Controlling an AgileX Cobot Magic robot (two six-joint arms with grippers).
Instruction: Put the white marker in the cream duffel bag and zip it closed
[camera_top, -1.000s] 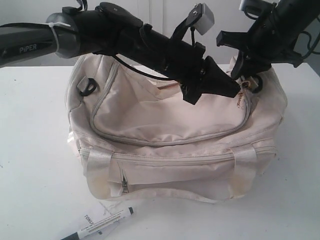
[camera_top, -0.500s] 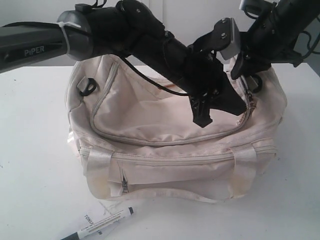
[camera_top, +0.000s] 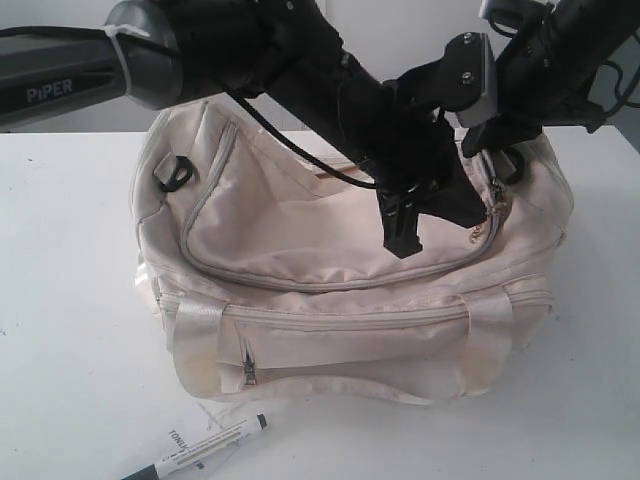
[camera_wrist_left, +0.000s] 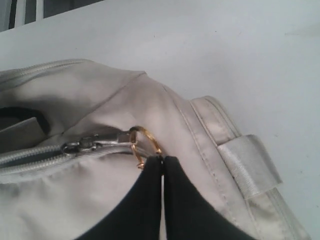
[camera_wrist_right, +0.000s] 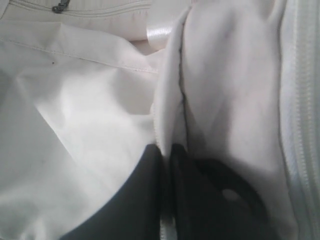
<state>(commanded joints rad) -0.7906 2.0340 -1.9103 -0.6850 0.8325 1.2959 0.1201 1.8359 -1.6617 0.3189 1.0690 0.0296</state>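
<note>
The cream duffel bag (camera_top: 330, 250) sits mid-table, its top zip partly open near the right end. My left gripper (camera_top: 484, 217) reaches across to that end. In the left wrist view it (camera_wrist_left: 162, 159) is shut, pinching the gold keychain ring (camera_wrist_left: 146, 142) that hangs from the zip pull (camera_wrist_left: 80, 146). My right gripper (camera_top: 478, 140) is at the bag's far right top. In the right wrist view it (camera_wrist_right: 167, 146) is shut on a fold of the bag's fabric (camera_wrist_right: 172, 100). The white marker (camera_top: 205, 450) lies on the table in front of the bag, away from both grippers.
A white paper tag (camera_top: 185, 440) lies under the marker near the table's front edge. A black strap ring (camera_top: 175, 173) sits at the bag's left end. Satin handle straps (camera_top: 195, 330) run down the bag's front beside a zipped pocket (camera_top: 330, 350).
The left arm has swung over the bag and its wrist has turned, carrying the gripper tip lower along the zip at the right end. The right gripper and the marker have stayed put.
</note>
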